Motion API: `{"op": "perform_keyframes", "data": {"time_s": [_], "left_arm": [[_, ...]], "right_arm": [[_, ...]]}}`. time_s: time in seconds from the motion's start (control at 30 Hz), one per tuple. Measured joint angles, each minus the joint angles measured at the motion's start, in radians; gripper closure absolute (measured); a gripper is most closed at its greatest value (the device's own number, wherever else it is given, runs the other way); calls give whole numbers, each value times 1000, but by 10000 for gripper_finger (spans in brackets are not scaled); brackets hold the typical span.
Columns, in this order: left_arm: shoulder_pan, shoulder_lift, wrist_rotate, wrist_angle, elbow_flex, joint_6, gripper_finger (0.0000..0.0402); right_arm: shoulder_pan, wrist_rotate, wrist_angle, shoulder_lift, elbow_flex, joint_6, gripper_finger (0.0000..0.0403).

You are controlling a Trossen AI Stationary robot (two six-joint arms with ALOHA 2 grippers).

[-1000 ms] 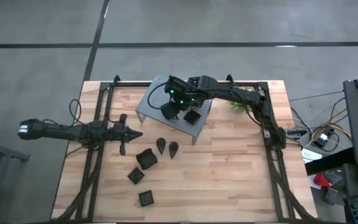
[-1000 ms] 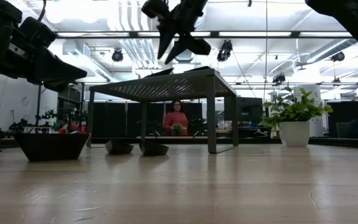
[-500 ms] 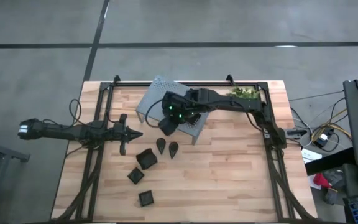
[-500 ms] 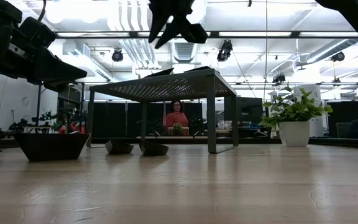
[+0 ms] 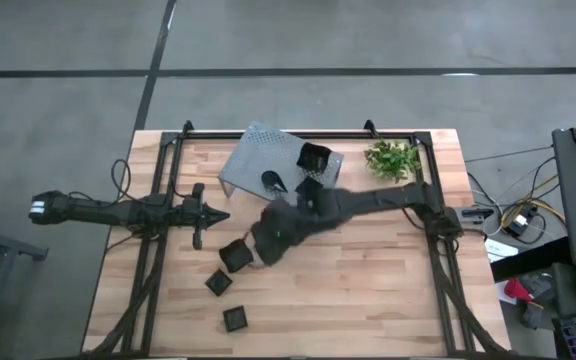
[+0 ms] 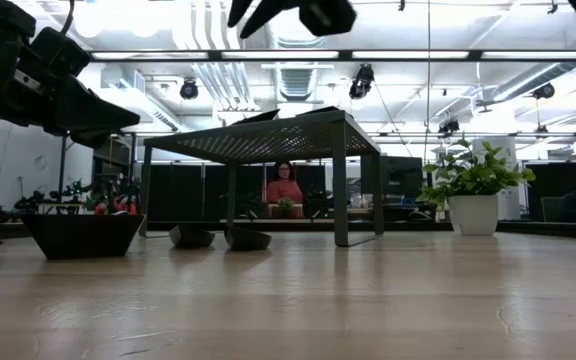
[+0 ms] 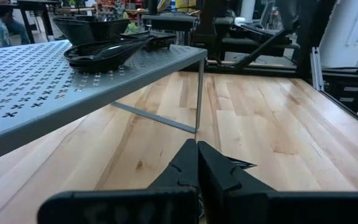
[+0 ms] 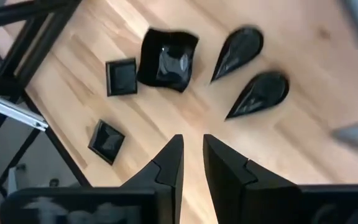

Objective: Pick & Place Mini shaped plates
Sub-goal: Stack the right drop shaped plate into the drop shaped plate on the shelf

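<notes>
Several mini black plates lie on the wood table: a wavy square one (image 8: 168, 59), small squares (image 8: 122, 76) (image 8: 107, 140) and two teardrops (image 8: 238, 48) (image 8: 260, 92). Three more sit on top of the grey perforated shelf (image 5: 253, 155): squares (image 5: 314, 157) (image 5: 308, 187) and a teardrop (image 5: 271, 180). My right gripper (image 8: 191, 149) hangs nearly shut and empty above the plates on the table, near the teardrops; in the high view the right gripper (image 5: 265, 250) and its arm hide them. My left gripper (image 5: 223, 213) waits shut at the table's left, its tips (image 7: 197, 152) facing the shelf.
A small green plant in a white pot (image 5: 392, 160) stands by the shelf's right side, near the far edge. Black frame rails (image 5: 158, 250) run along the table's left and right sides. Bare wood lies at the near right (image 5: 368, 290). A person shows in the room beyond the table (image 6: 284, 190).
My right gripper has left its place above the shelf and swung toward the table's near edge, ending over the plates on the table. With the arm gone, the plates on the shelf top show uncovered.
</notes>
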Motion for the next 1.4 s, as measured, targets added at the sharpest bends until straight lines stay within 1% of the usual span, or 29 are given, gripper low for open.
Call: {"op": "perform_keyframes", "data": {"time_s": [0.17, 0.3, 0.37, 0.47, 0.63, 0.83, 1.0, 1.2, 1.3, 1.4], "left_arm": [[0, 0, 0, 0, 0, 0, 401], [0, 0, 0, -3, 0, 0, 401], [0, 0, 0, -7, 0, 0, 401], [0, 0, 0, -9, 0, 0, 401], [0, 0, 0, -9, 0, 0, 401], [0, 0, 0, -9, 0, 0, 401], [0, 0, 0, -9, 0, 0, 401], [0, 0, 0, -8, 0, 0, 401], [0, 0, 0, -9, 0, 0, 401], [0, 0, 0, -10, 0, 0, 401]], "right_arm": [[44, 4, 35, 20, -66, 264, 338], [69, -47, 62, 26, -137, 473, 325], [80, -66, 101, 28, -190, 550, 317], [88, -64, 212, 31, -281, 625, 307], [91, -65, 381, 31, -417, 677, 310], [94, -53, 455, 29, -519, 700, 336], [101, -35, 508, 25, -581, 780, 358], [99, -6, 511, 13, -592, 781, 371], [98, -3, 514, 12, -588, 725, 371], [97, 43, 513, 12, -594, 714, 371]]}}
